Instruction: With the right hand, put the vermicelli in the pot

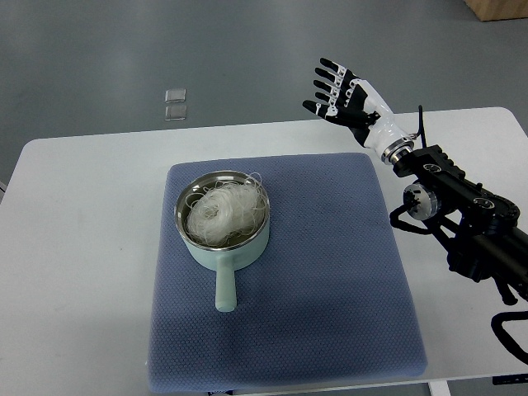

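Reaching in from the picture's right edge, the right hand (342, 97) hangs with its fingers (326, 82) spread wide and its palm empty, holding nothing. It sits above the far rim of the white table (82, 214), just past the far right corner of the blue mat (330, 280), so the mat's edge lies below and to the left of the hand. The black forearm (462, 210) runs back from the wrist toward the lower right, crossing the bare strip of table beside the mat's right edge.

Well down and to the left of the hand stands the pot (223, 223), pale green with a steel inner rim, set on the left half of the mat. Its handle (223, 289) points toward the near edge of the mat. The vermicelli (221, 213) lies inside the pot as a loose white nest, with a few strands straying over the rim on the side nearer the hand.

Between hand and pot the mat is bare cloth, an open stretch with nothing standing on it. Beyond the table, far left of the hand, two small clear squares (175, 103) lie on the grey floor (99, 58).
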Controlling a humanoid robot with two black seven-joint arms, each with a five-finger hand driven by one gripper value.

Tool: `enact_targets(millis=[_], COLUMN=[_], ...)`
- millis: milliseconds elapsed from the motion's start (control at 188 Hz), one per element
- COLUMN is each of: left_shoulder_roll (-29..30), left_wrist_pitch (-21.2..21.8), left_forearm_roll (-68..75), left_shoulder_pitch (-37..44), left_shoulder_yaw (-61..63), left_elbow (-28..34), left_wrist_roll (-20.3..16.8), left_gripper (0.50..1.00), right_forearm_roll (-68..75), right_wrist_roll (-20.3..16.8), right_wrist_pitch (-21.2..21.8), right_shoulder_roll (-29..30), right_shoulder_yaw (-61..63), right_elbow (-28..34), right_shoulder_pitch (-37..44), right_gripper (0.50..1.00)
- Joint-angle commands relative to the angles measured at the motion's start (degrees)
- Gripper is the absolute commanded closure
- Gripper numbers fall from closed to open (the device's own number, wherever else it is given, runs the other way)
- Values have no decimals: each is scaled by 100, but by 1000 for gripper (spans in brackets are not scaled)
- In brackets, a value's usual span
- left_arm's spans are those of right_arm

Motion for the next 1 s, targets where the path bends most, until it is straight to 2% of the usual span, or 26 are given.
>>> enact_targets(millis=[0,250,862,995], left_shoulder_roll=[0,0,0,0], left_wrist_pitch=[1,1,1,1], left_forearm_roll=[0,0,0,0], left_shoulder_pitch=[0,0,0,0], left_shoulder_yaw=[0,0,0,0], left_elbow=[0,0,0,0], left_wrist_roll=[1,1,1,1], left_gripper=[500,500,500,500], right_forearm_roll=[589,1539,1610,1610], right_wrist_roll=[51,69,69,130], right_wrist_pitch=[-54,-63,-98,-239], right_shoulder_roll=[4,83,268,285], right_shoulder_yaw=[53,334,615,615], right_elbow=[-156,-464,-780,-780], right_shoulder_pitch=[-70,-140,-255,-255], right_gripper=[585,583,572,572])
